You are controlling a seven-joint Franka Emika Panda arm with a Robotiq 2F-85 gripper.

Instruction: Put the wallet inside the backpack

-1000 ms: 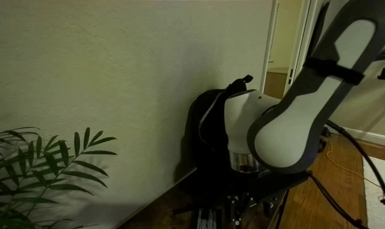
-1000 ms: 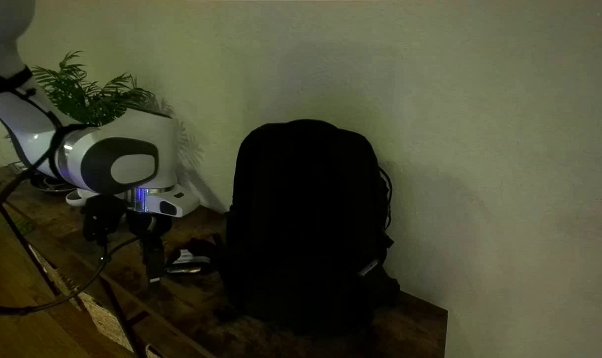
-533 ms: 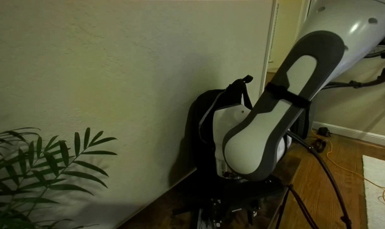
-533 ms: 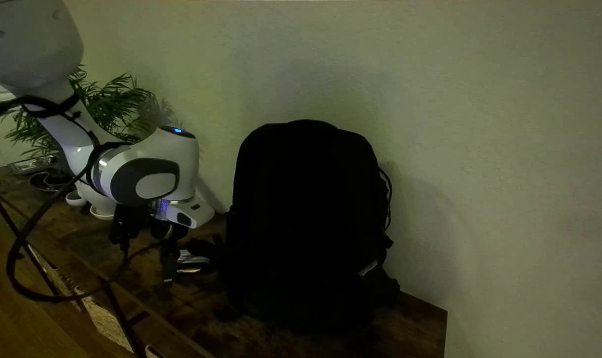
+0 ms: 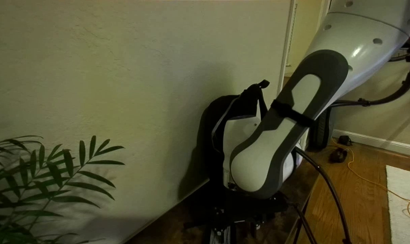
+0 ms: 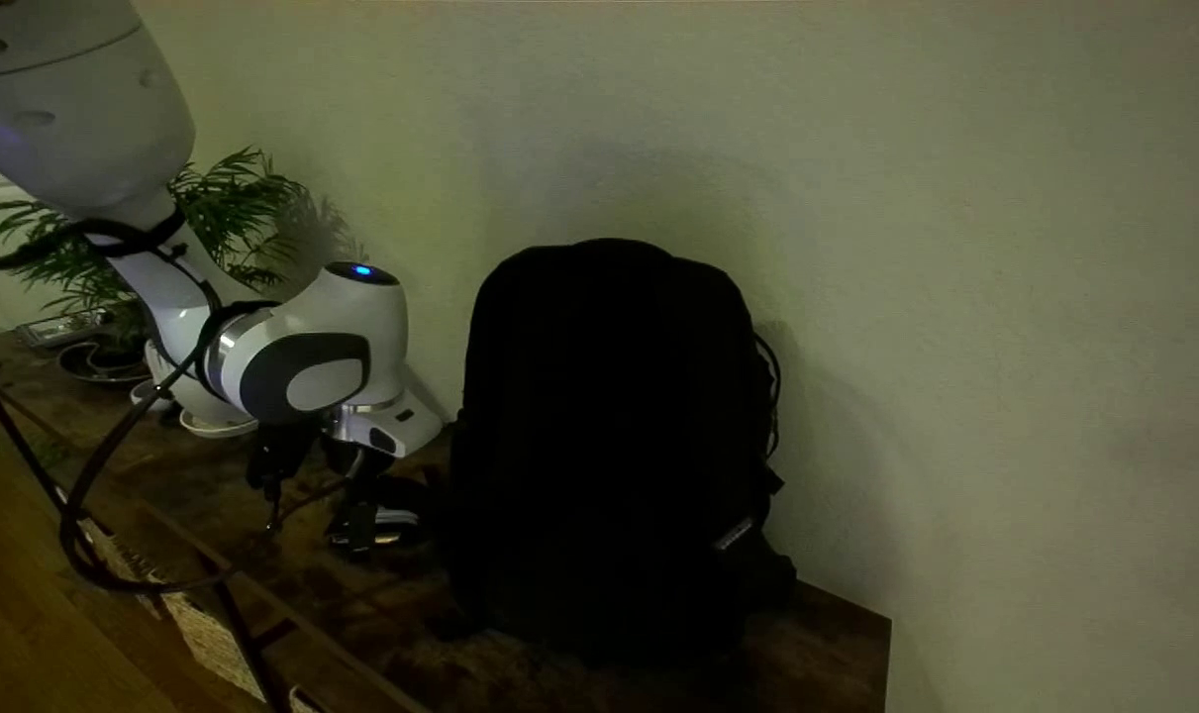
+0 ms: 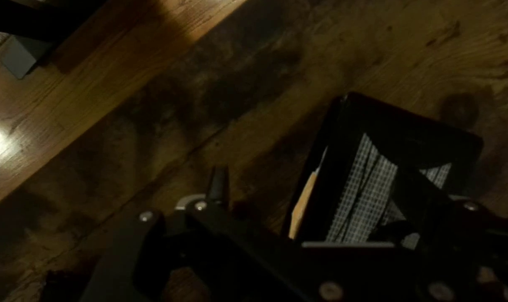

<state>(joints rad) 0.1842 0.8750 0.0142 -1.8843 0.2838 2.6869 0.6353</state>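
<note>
The wallet (image 7: 371, 167) lies on the tabletop (image 7: 258, 126), right side of the wrist view, its visible long edge slanting down to the left; the tool (image 7: 312, 176) hides its lower end, so I can't settle the long axis. The tool stands wide, holding nothing, presumably to straddle it. Mid-frame in an exterior view, the backpack (image 6: 614, 446) stands by the wall (image 6: 1005, 297), perhaps for support.
</note>
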